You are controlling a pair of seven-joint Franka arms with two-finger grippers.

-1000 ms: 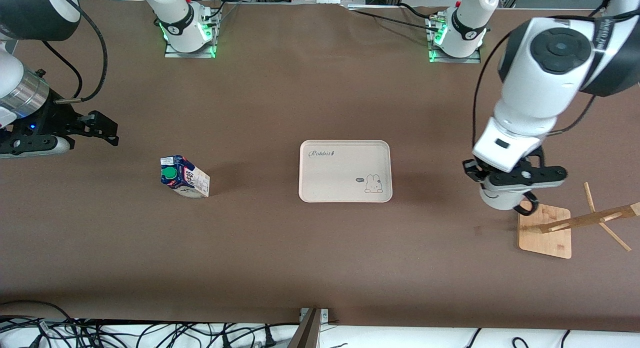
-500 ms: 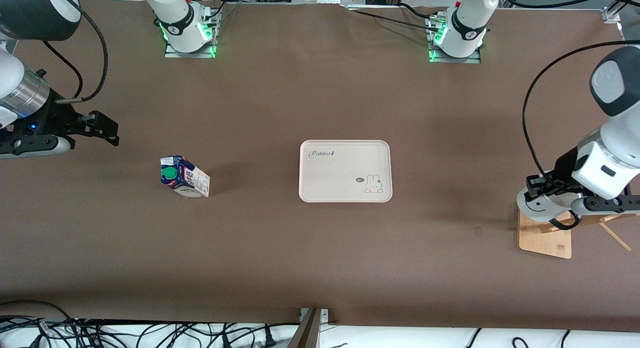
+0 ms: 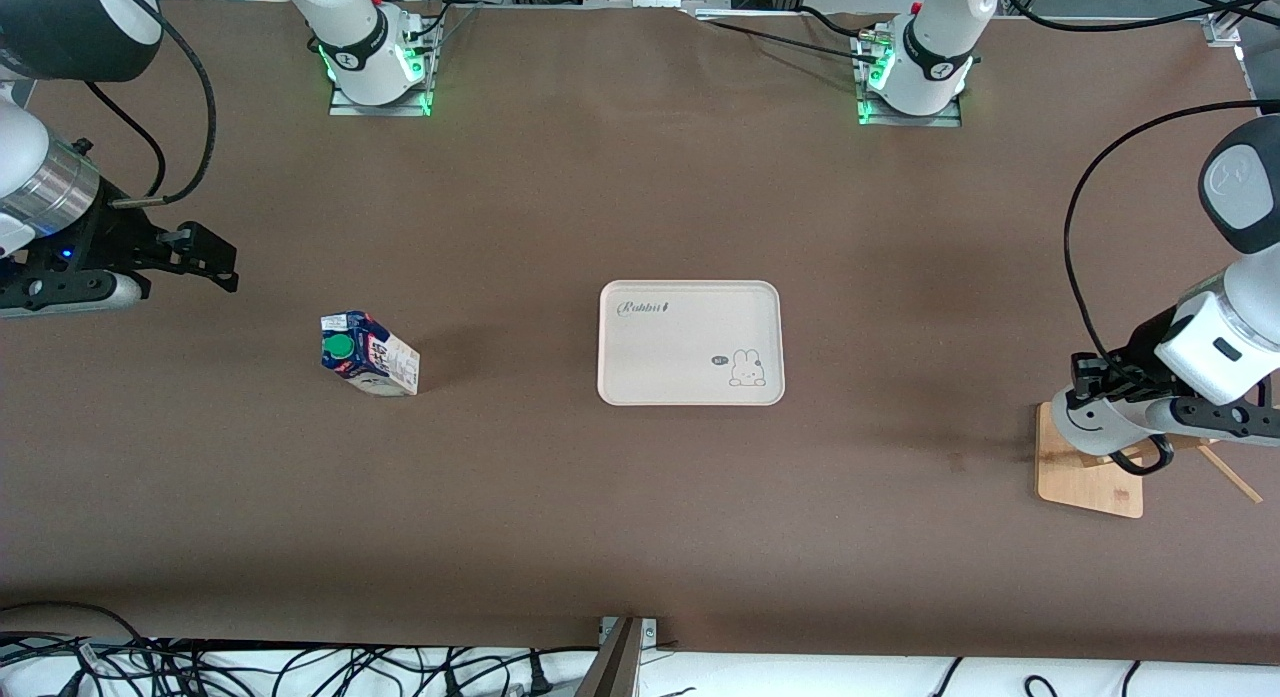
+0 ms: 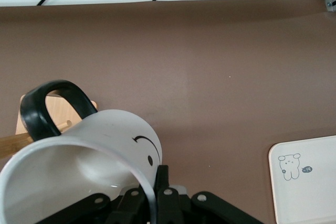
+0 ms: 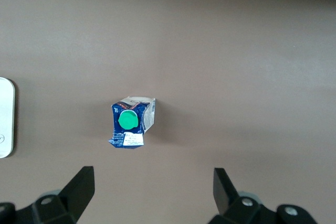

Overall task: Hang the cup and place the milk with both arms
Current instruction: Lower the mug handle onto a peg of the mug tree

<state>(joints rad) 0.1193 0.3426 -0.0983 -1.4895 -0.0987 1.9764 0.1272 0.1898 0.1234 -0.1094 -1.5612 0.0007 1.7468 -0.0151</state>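
Milk (image 3: 368, 355) stands on the brown table (image 3: 560, 497) in the front view, at the middle left of the frame, with its green cap up. A pale tray (image 3: 690, 342) with a small rabbit picture lies in the middle of the frame. At the far left edge the right gripper (image 3: 205, 262) hangs over bare table, up and to the left of the milk in the frame. At the right edge the left gripper (image 3: 1095, 402) holds the cup (image 3: 1095, 424) roughly upright over a wooden rack (image 3: 1090, 472). The left wrist view shows what the front view cannot: the cup (image 4: 84, 166) fills the lower left of the frame, its smiley face showing, its black handle up near the rack's wooden peg (image 4: 16, 145). The left gripper (image 4: 152, 195) is closed on the cup's rim. A corner of the tray (image 4: 307, 182) peeks in at the lower right. The right wrist view looks straight down on the milk (image 5: 131, 123) near the middle of the frame. The right gripper (image 5: 152, 190) at the bottom is spread wide and holds nothing.
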